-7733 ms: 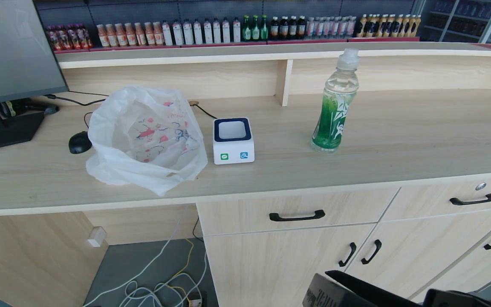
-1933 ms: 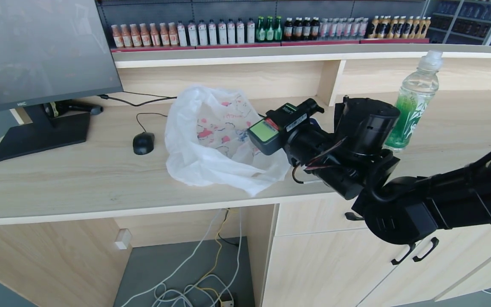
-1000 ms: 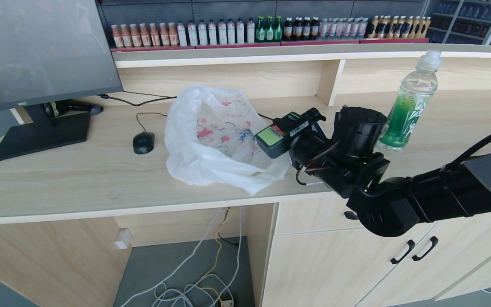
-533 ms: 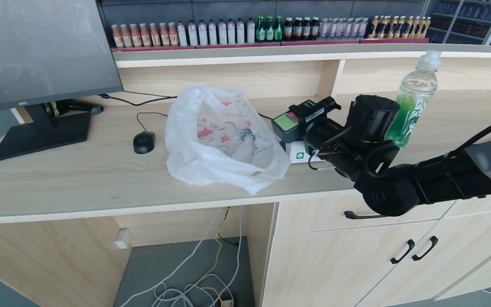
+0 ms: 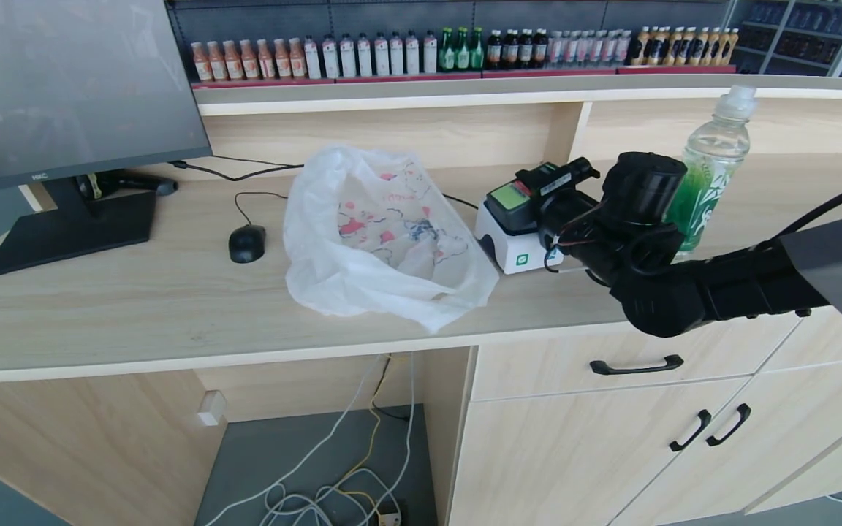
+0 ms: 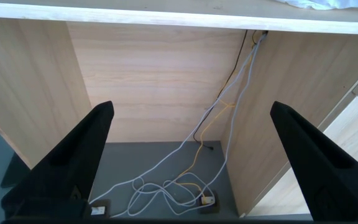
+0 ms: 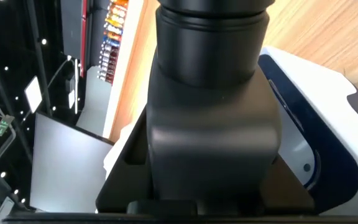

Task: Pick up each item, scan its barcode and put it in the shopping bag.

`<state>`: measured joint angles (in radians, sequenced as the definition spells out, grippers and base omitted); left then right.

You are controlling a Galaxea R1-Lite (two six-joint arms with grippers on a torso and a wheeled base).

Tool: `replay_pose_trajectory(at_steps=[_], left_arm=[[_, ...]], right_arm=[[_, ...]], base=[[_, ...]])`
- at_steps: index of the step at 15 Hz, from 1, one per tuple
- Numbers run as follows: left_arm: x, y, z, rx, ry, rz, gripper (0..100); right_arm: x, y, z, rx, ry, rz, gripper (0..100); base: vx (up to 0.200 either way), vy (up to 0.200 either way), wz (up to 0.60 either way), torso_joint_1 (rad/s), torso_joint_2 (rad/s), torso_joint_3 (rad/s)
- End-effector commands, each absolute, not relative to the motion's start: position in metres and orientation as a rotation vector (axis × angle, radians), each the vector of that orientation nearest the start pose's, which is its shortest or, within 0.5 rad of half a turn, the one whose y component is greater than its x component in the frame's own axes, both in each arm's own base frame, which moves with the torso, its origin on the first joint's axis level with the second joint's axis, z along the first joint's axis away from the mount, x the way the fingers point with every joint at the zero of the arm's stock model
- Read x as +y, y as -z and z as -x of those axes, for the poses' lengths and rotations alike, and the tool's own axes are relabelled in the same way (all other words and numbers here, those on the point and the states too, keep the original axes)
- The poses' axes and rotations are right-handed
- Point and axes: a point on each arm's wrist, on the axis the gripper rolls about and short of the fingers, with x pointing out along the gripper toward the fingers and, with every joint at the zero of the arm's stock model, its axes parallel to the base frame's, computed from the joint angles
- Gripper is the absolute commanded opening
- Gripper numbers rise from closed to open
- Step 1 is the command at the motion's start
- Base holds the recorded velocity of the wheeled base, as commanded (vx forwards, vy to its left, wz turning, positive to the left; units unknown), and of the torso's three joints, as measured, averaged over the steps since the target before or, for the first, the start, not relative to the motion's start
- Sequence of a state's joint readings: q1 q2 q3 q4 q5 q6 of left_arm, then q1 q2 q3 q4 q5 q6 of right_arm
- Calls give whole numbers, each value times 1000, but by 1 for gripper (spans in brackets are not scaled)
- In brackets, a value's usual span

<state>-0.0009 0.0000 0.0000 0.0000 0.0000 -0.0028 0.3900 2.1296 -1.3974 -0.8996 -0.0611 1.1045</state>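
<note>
the right gripper (image 5: pixel 547 213) is clamped tight on a dark handheld device that has a green screen. it holds the dark device just above the white scanner box (image 5: pixel 522 259), and the green screen faces up. in the right wrist view the dark device (image 7: pixel 213 118) hangs right over the white and blue top of the scanner box (image 7: pixel 331 118); i cannot tell if the two touch. the scanner box sits on the wooden counter (image 5: pixel 136 307). the white shopping bag (image 5: pixel 384 248) lies at 9 o'clock from the scanner box, just beside it, with its mouth open and red and blue drawings on it. a clear drink bottle with a green label (image 5: pixel 710 157) stands upright at 2 o'clock from the scanner box, behind the right arm. a black mouse (image 5: pixel 247 243) sits at 9 o'clock from the shopping bag, and a big dark monitor (image 5: pixel 63 80) stands at 10 o'clock from it. a long row of drinks (image 5: pixel 428 51) lines the shelf at 12 o'clock. the left gripper (image 6: pixel 191 109) is down below the counter, with its two fingers spread wide and nothing between them, and it points at a heap of cables (image 6: pixel 166 190) on the floor.
</note>
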Motion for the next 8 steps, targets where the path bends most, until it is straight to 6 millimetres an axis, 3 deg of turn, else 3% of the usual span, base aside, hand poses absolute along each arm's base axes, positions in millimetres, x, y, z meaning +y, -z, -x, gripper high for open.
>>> replay_pose_trajectory(at_steps=[1, 8], left_arm=[[0, -75, 23, 0, 0, 3, 100], [0, -75, 23, 0, 0, 3, 100]], right_arm=[[167, -212, -411, 24, -390, -1131, 0], [165, -215, -410, 16, -389, -1132, 0]], base=[[0, 0, 0, 0, 0, 0], [0, 0, 0, 0, 0, 0]])
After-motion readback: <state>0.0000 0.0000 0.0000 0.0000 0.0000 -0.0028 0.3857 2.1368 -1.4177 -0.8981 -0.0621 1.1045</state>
